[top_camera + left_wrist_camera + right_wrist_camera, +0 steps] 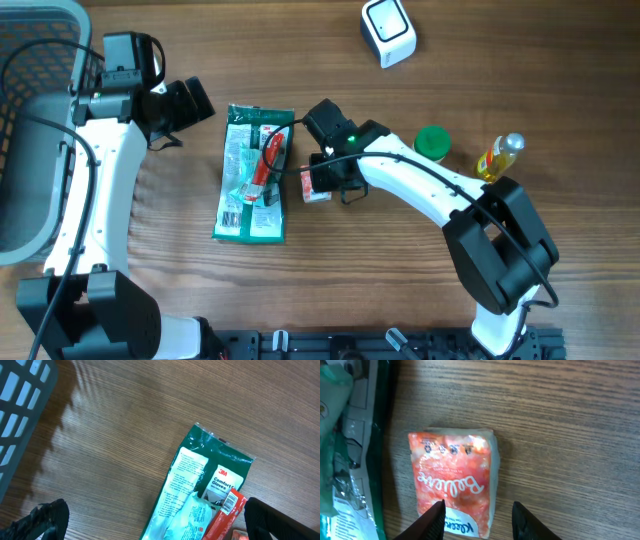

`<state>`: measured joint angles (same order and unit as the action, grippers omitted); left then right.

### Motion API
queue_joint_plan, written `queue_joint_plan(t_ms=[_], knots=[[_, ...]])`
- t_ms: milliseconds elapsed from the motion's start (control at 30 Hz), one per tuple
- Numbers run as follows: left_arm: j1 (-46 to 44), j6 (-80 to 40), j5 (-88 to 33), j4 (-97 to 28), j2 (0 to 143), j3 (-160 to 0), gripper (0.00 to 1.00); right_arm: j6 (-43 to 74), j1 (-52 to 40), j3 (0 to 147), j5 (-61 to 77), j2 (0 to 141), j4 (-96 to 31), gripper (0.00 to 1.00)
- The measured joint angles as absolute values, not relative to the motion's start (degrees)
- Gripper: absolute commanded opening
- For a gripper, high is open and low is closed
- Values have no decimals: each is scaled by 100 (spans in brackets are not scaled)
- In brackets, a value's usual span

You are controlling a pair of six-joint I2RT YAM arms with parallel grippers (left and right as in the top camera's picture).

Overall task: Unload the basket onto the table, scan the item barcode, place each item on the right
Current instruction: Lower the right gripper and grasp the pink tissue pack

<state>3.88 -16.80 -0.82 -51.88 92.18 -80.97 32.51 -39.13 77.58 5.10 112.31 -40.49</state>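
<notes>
I take the green glove pack (252, 175) as my fixed mark. It lies flat on the wooden counter (500, 60), about in the middle. A thin red item (270, 158) lies across the upper part of the pack, and the left wrist view shows a small barcode label at one end of it.

Just beside the right edge of the pack lies the small red packet (316, 187), flat on the counter. In the right wrist view a narrow strip of wood separates it from the pack. The right gripper (322, 178) stands directly over this packet. Its fingers (431, 522) are apart, with the near end of the packet between them. The finger on the pack's side overlaps the corner of the packet, and the other one has bare wood between itself and the packet. So these fingers are released and grasp nothing.

The left gripper (185, 105) hangs up and to the left of the pack, near its upper left corner. Its fingers (47, 520) are spread wide, released and empty, and its wrist camera looks down on the top end of the pack.

The white scanner (388, 32) stands well apart from the pack, up and to the right. A green round thing (432, 142) and a small yellow bottle (498, 158) are farther right of the pack, beyond the packet. A grey basket (30, 120) sits to the left of the pack, past the left arm.
</notes>
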Motion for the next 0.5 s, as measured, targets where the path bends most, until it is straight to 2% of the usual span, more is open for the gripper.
queue_joint_plan(t_ms=[67,133,200,333,500], knots=[[388,-1680,-82,-5186,9218,-8097,100,3256,-3913,7758,510,11231,-4029,43],[388,-1680,-80,-5186,9218,-8097,100,3258,-3913,7758,510,11231,-4018,55],[388,-1680,-82,-5186,9218,-8097,100,3291,-3911,7758,510,11231,-4018,58],[388,-1680,-80,-5186,9218,-8097,100,3319,-3911,7758,510,11231,-4018,54],[388,-1680,-82,-5186,9218,-8097,100,3363,-3911,7756,510,11231,-4018,53]])
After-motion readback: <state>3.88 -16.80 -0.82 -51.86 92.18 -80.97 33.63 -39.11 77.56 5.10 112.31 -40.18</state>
